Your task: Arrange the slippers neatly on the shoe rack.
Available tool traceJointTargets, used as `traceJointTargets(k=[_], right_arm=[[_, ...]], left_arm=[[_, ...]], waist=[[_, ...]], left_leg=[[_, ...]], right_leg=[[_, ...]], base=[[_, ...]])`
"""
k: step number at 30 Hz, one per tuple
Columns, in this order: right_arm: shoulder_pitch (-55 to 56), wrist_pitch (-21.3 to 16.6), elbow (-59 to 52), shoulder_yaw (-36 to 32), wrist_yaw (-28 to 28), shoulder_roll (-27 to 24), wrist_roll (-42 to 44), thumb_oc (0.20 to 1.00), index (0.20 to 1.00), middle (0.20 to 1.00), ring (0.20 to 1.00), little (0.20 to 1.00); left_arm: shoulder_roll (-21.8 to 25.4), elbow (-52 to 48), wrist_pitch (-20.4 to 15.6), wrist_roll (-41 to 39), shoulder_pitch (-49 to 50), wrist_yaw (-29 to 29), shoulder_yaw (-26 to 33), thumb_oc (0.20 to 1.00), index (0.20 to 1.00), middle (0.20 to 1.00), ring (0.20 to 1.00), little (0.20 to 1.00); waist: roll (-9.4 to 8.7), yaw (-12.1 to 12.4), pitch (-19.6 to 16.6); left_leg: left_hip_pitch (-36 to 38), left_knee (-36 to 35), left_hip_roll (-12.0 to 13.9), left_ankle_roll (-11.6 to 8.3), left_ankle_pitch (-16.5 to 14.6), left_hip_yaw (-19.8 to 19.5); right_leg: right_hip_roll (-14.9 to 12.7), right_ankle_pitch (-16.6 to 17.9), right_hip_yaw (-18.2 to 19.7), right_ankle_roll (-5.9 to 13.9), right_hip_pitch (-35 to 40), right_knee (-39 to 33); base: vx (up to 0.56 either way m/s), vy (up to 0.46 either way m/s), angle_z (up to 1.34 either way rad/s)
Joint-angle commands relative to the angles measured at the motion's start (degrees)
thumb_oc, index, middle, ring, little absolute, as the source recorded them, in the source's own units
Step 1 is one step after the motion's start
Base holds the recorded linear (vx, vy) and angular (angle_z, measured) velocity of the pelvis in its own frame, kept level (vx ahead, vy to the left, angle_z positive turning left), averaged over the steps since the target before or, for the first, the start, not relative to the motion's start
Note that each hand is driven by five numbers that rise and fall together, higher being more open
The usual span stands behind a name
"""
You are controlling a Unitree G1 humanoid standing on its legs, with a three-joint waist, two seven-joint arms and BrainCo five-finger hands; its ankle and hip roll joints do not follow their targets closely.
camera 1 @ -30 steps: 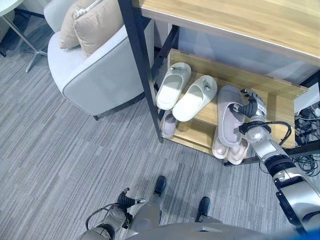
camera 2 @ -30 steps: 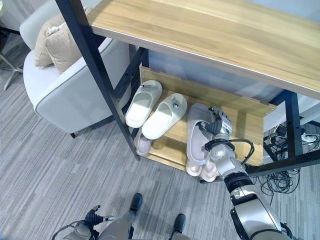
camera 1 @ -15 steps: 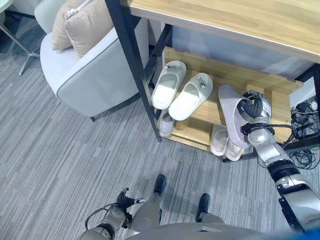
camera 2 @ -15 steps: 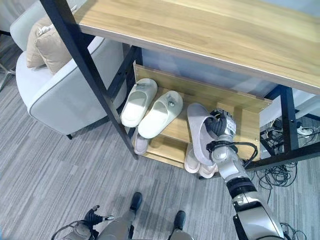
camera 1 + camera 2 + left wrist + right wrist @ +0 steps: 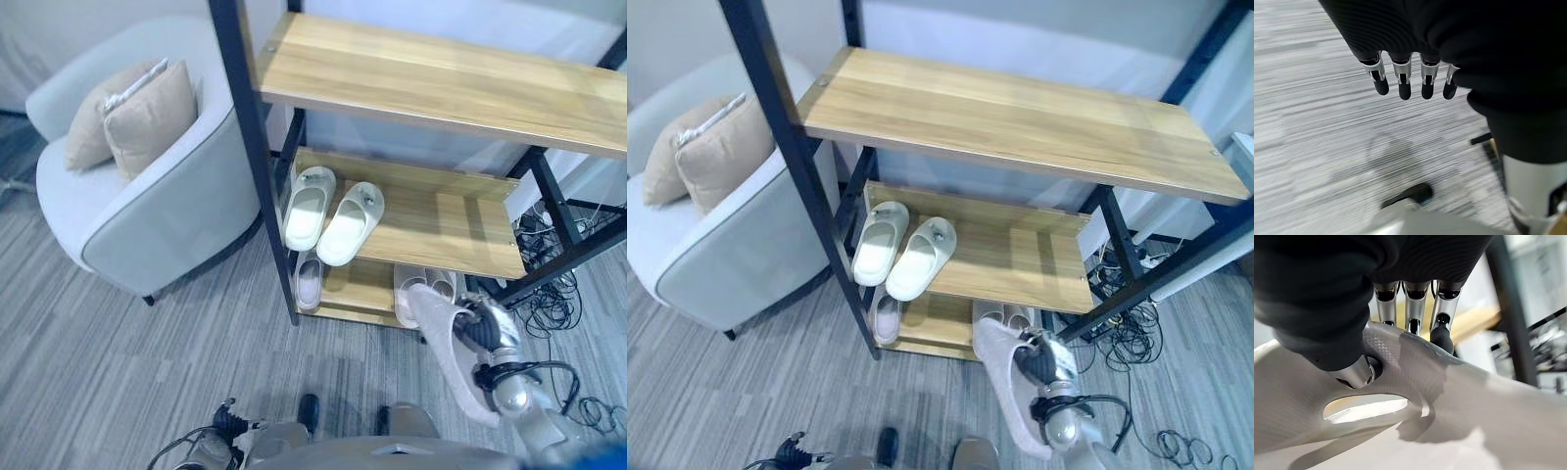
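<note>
1. Right robot hand (image 5: 487, 331), near right, in front of the shoe rack (image 5: 446, 215): fingers (image 5: 1444, 318) and thumb pinch the strap of a grey slipper (image 5: 446, 351). The slipper hangs clear of the floor, one end toward the rack and the other toward the robot; holding it by the strap probably leaves the sole free to be slid flat onto a shelf

2. Left robot hand (image 5: 1410, 78), low at the near left over the carpet (image 5: 147, 343): fingers straight and relaxed, holding nothing, idle

3. Middle shelf of the rack: a pair of white slippers (image 5: 333, 208) lies side by side at the left end. The right part of this shelf is bare wood, the space the held slipper was just taken from

4. Bottom shelf: one pale slipper (image 5: 308, 281) at the left and a pale pair (image 5: 1000, 320) at the right, just behind the held slipper

5. Top shelf (image 5: 1019, 122): bare

6. Armchair (image 5: 147, 215) with cushions (image 5: 127, 122), left of the rack, apart from it
</note>
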Motion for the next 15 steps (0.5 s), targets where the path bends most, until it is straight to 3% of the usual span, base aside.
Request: traceJointTargets(k=[1, 3, 4, 6, 7, 8, 10, 11, 15], right_arm=[[-5.5, -1.5, -3.8, -5.8, -2.4, -1.4, 0.2, 0.2, 0.2, 0.2, 0.2, 0.2], [-4.9, -2.0, -5.0, -6.3, -3.1, -2.3, 1.0, 0.2, 0.2, 0.2, 0.2, 0.2], [-4.7, -2.2, -5.7, -7.1, -3.5, -3.3, 1.4, 0.2, 0.2, 0.2, 0.2, 0.2], [-5.4, -2.7, -6.0, -6.6, -4.3, -4.4, 1.6, 0.2, 0.2, 0.2, 0.2, 0.2], [-5.6, -2.6, -6.0, -6.4, -4.2, -4.4, 2.3, 0.2, 0.2, 0.2, 0.2, 0.2], [-6.1, -2.5, -5.5, -5.9, -4.9, -4.4, 3.0, 0.2, 0.2, 0.2, 0.2, 0.2], [-5.4, -2.3, -6.4, -5.4, -4.8, -4.6, 2.7, 0.2, 0.2, 0.2, 0.2, 0.2], [-5.1, -2.6, -6.8, -5.4, -4.4, -4.7, 2.3, 0.2, 0.2, 0.2, 0.2, 0.2], [-7.6, -2.6, -6.1, -2.6, -4.0, -4.4, 3.2, 0.2, 0.2, 0.2, 0.2, 0.2]], left_arm=[[-1.5, 0.0, -1.2, 1.6, 0.2, 0.2, 0.4, 1.0, 1.0, 1.0, 1.0, 1.0], [-2.2, 0.0, -1.2, 0.1, 0.8, 0.6, 0.8, 1.0, 1.0, 1.0, 1.0, 1.0], [-2.2, -0.9, -1.4, -0.2, 0.5, 0.6, 0.3, 1.0, 1.0, 1.0, 1.0, 1.0], [-1.9, -2.3, -1.8, -1.3, -0.2, 1.8, 0.3, 1.0, 1.0, 1.0, 1.0, 1.0], [-1.6, -2.2, -1.9, -1.9, -0.2, 2.4, 0.7, 1.0, 1.0, 1.0, 1.0, 1.0], [-0.9, -1.8, -1.8, -2.3, -0.3, 3.1, 0.6, 1.0, 1.0, 1.0, 1.0, 1.0], [0.0, -1.6, -1.6, -1.7, -1.1, 4.1, -0.2, 1.0, 1.0, 1.0, 1.0, 1.0], [0.1, -1.3, -1.5, -1.6, -1.3, 4.1, -0.2, 1.0, 1.0, 1.0, 1.0, 1.0], [1.0, -2.1, -2.0, -3.0, -4.9, 5.3, -1.1, 1.0, 1.0, 1.0, 1.0, 1.0]], waist=[[-0.87, 0.6, 0.6], [-0.85, 1.0, 0.8], [-1.38, 0.9, 2.1], [-0.41, 1.0, 4.0], [-0.45, 0.9, 4.1], [-1.1, 1.1, 4.8], [-0.39, 0.5, 5.2], [-0.05, -0.1, 4.9], [-0.6, -0.7, 7.1]], left_leg=[[1.7, 5.2, -1.9, -3.55, -9.2, 3.4], [-1.0, 9.7, -1.7, -5.25, -10.0, 4.6], [-6.6, 18.6, -0.6, -7.93, -10.5, 6.4], [-14.1, 28.8, 3.1, -10.34, -7.7, 7.0], [-14.9, 28.1, 5.0, -9.78, -8.4, 6.9], [-16.1, 25.9, 8.7, -9.03, -8.5, 5.8], [-16.1, 21.9, 10.4, -8.63, -5.8, 2.8], [-14.4, 20.3, 11.1, -8.98, -6.0, 3.4], [-19.4, 28.6, 8.0, -8.4, -10.0, 3.6]], right_leg=[[-3.3, 5.2, -1.0, 0.77, 10.7, -14.6], [-2.2, 5.2, -0.4, -0.21, 12.0, -17.9], [-2.8, 5.2, -1.1, -1.01, 13.0, -19.7], [-2.1, 4.3, -2.2, -2.57, 12.6, -19.6], [-2.1, 3.8, -2.2, -2.54, 12.2, -18.9], [-2.4, 3.4, -1.6, -2.47, 11.3, -16.8], [-2.6, 0.7, -1.3, -2.58, 8.5, -11.1], [-3.0, 0.4, -1.1, -2.61, 7.4, -8.9], [-5.9, -0.2, 1.8, -2.35, 0.9, -0.8]], base=[[0.0, -0.085, 0.62], [-0.08, -0.1, 0.34], [-0.18, -0.114, 0.1], [-0.21, -0.06, 0.64], [-0.1, 0.015, 0.77], [0.0, 0.058, 0.25], [0.06, 0.205, -0.54], [0.07, 0.278, -0.33], [-0.06, 0.229, -0.03]])
